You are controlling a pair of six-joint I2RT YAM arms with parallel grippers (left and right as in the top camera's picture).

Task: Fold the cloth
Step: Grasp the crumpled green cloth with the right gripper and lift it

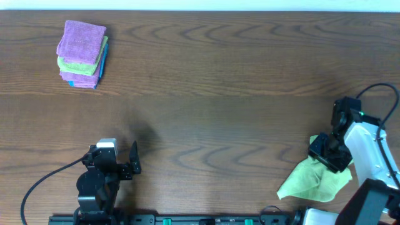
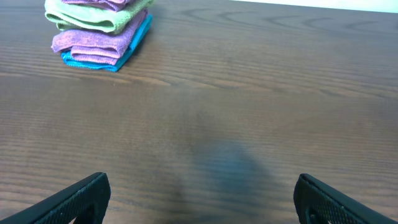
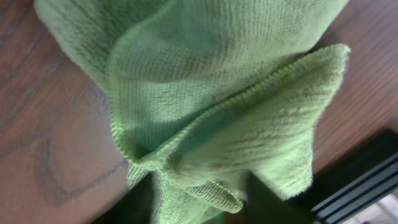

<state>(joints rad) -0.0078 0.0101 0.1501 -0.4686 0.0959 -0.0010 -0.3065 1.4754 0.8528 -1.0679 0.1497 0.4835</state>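
- Your right end effector [image 1: 328, 153] sits down on the cloth [image 1: 312, 181], touching its upper edge at the far right of the counter [image 1: 219, 94].
- The right wrist view is filled with lime-green fabric, and the fingertips show blurred at the bottom edge. You cannot tell whether they are clenched on the cloth or only pressed against it.
- The cloth is crumpled, not flat. It spreads out below and to the left of that end effector in the overhead view, with one pointed corner reaching left toward the front edge of the counter.
- Close up, the cloth [image 3: 217, 93] shows a raised fold with a stitched hem running across it, with bare wood on both sides.
- Your left end effector [image 2: 202, 182] is released, with the jaws spread wide. It holds nothing and touches nothing.
- Only bare counter lies between its fingers [image 2: 74, 199], and it is well apart from the cloth.
- A stack of folded cloths [image 1: 82, 53] sits far ahead of the left end effector and off to its left. From the top it goes purple, green, purple, then blue at the bottom.
- The stack is well apart from both end effectors.
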